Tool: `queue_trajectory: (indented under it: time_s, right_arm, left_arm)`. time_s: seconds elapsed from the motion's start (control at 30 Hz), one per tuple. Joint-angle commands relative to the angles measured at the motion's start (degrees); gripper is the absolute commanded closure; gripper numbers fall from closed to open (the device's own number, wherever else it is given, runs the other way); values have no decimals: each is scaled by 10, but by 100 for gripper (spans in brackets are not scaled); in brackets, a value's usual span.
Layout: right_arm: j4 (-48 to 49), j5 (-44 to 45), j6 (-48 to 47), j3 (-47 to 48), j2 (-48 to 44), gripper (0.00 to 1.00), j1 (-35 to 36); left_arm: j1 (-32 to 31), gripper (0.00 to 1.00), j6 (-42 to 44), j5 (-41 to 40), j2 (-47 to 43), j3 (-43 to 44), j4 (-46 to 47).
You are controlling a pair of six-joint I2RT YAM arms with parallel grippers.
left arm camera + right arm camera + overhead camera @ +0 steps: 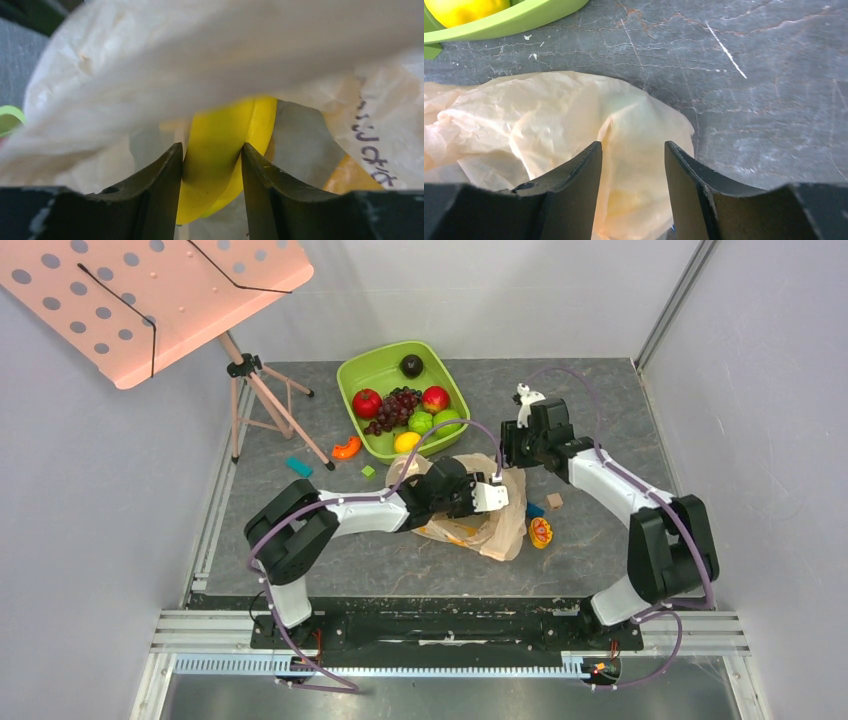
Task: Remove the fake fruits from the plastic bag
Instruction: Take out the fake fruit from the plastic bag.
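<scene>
Left wrist view: the left gripper (211, 150) sits inside the mouth of the plastic bag (200, 50). Its two jaws are pressed against either side of the banana (225, 130), which fills the gap between them (the bag's upper skin drapes over the top). From the top camera, the plastic bag (505, 525) lies crumpled just on the near side of the green tub (346, 390). The grape bunch (398, 405) and round yellow fruit (407, 441) lie inside that tub. The right gripper (633, 147) hangs over the bag's edge nearest the tub, jaws about half apart with a raised fold of the bag between them. Whether they pinch it I cannot tell.
</scene>
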Motion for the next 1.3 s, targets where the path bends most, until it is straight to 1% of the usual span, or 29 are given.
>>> queue_trajectory:
  time_s: [0.0, 0.17, 0.47, 0.77, 0.9, 1.03, 1.27]
  right_arm:
    - [-2, 38, 1, -28, -61, 48, -3]
    - [-3, 43, 1, -52, -105, 47, -6]
    - [-7, 48, -1, -73, -151, 46, -8]
    - [-12, 48, -3, -83, -190, 44, -8]
    - [-16, 45, -4, -84, -199, 44, -8]
    - [-17, 44, -3, -85, -207, 43, -8]
    - [-17, 43, 1, -92, -218, 43, -8]
  left_arm:
    - [4, 61, -48, 7, -46, -13, -73]
    - [3, 64, -72, 27, -82, 4, -139]
    - [1, 63, -116, 57, -154, 5, -208]
    - [-17, 63, -140, 33, -180, 73, -353]
    - [-18, 63, -143, 28, -206, 84, -381]
    - [-19, 63, -143, 40, -239, 90, -408]
    - [-20, 61, -146, 79, -291, 80, -405]
